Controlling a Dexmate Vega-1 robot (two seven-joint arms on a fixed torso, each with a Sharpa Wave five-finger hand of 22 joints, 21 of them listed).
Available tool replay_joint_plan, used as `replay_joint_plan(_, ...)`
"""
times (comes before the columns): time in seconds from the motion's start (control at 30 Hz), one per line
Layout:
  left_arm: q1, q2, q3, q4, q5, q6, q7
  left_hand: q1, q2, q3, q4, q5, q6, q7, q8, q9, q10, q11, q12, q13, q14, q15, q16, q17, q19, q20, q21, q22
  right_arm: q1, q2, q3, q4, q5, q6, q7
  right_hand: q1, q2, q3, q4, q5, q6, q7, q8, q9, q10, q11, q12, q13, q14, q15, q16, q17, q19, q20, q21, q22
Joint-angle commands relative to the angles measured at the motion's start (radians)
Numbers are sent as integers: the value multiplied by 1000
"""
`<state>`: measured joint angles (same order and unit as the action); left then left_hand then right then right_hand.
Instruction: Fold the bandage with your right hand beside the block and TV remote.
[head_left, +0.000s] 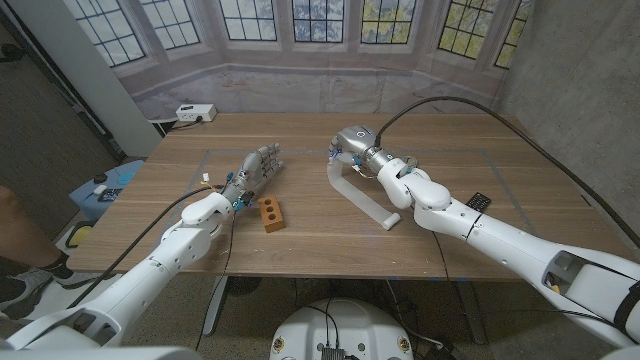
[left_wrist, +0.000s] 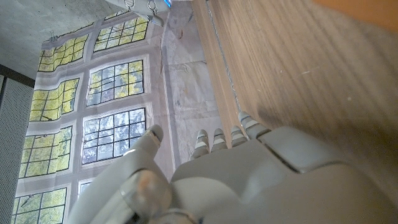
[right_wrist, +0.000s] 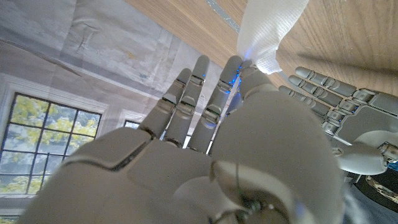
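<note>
— Where's the bandage (head_left: 362, 196) now?

— Stretched across the middle of the table (head_left: 300, 135), its far end pinched in my right hand (head_left: 352, 148), its near end still in a small roll to the right of the block (head_left: 270, 214). The remote (head_left: 479, 202) sits further right.

— How would you fold it well?

— I'd carry the pinched end low toward the near end and line up the edges before letting go. My left hand (head_left: 257, 168) holds nothing, fingers straight.
</note>
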<state>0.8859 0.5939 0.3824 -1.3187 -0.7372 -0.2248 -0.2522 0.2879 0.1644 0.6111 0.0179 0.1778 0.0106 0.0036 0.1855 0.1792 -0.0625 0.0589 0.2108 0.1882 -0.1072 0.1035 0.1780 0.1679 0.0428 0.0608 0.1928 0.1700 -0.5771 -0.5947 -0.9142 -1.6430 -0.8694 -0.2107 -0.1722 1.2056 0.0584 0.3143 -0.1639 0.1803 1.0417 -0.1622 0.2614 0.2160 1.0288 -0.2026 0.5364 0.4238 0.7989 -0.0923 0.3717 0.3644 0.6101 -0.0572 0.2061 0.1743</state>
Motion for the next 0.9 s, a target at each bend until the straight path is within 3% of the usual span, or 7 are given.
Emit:
replay_joint_plan(0.03, -1, 0, 5, -8, 3, 5, 0, -8, -2, 6, -1, -3, 10, -3, -1, 1, 4, 7, -1, 3, 6, 4, -1, 2, 1, 11, 3, 6, -45, -23, 26, -47, -8, -16, 2, 14, -3, -2, -1, -1, 6, -1, -3, 5, 8, -1, 4, 6, 13, -148, 0, 6, 8, -90, 3, 4)
replay_joint_plan(0.9, -15, 4, 2, -4, 14, -8, 0, -10, -3, 6, -2, -3, 10, -3, -1, 1, 5, 5, -1, 3, 5, 4, -1, 2, 1, 11, 4, 6, -99, -62, 63, -105, -14, -13, 28, 17, -1, -5, 1, -1, 7, 1, -6, 5, 8, 0, 4, 7, 16, -148, -6, 13, 8, -90, 4, 4)
